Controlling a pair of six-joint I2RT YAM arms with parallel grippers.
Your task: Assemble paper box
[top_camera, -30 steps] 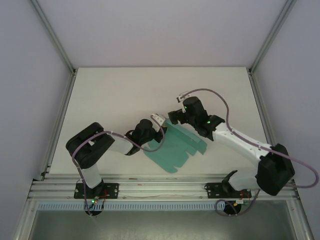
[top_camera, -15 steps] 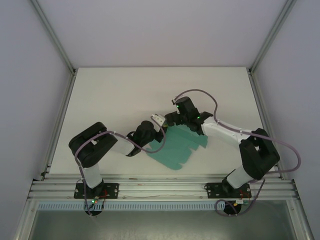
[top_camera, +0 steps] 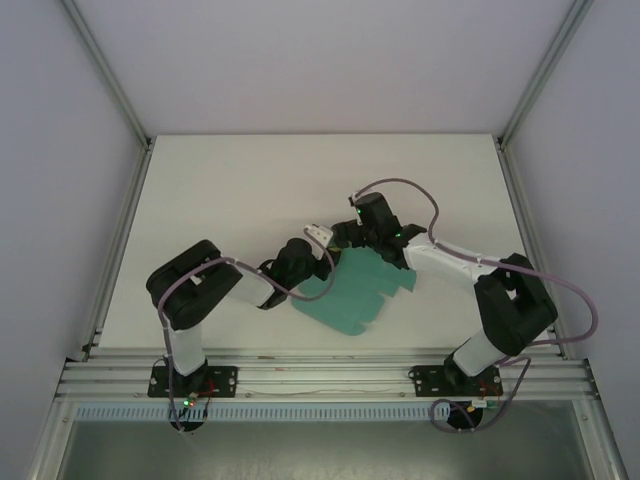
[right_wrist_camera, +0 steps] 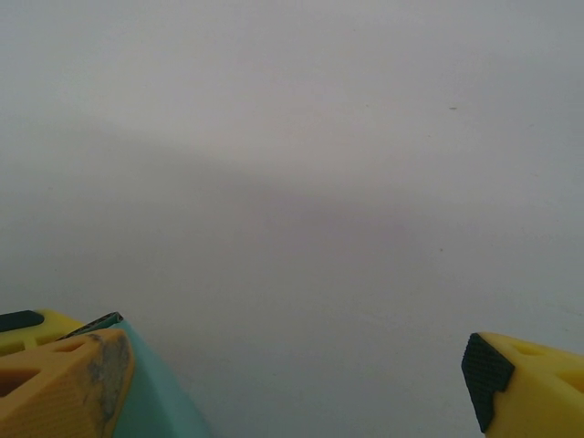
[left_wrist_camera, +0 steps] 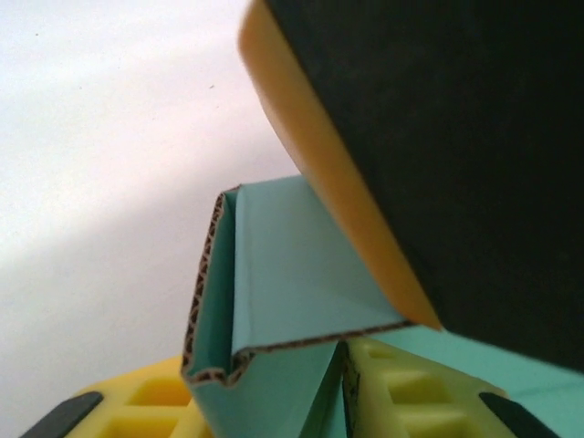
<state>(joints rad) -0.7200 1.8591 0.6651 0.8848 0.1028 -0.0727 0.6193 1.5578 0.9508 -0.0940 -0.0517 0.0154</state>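
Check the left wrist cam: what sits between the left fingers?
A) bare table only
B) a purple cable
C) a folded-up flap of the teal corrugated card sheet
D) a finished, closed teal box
C: in the left wrist view a flap of the teal corrugated card sheet stands folded up, its fluted edge showing, between the yellow fingers of the left gripper.

1. Top view: even, diffuse overhead light. The white surface [top_camera: 250, 190] is bright without glare, and the shadows beside the arms are faint.
2. Left wrist view: upper left washed out, upper right nearly black and blurred. The paper box [left_wrist_camera: 274, 265] edge at centre is sharp.
3. Right wrist view: hazy, grey, low contrast. The jaws of the right gripper [right_wrist_camera: 294, 360] are fairly sharp at the lower corners.
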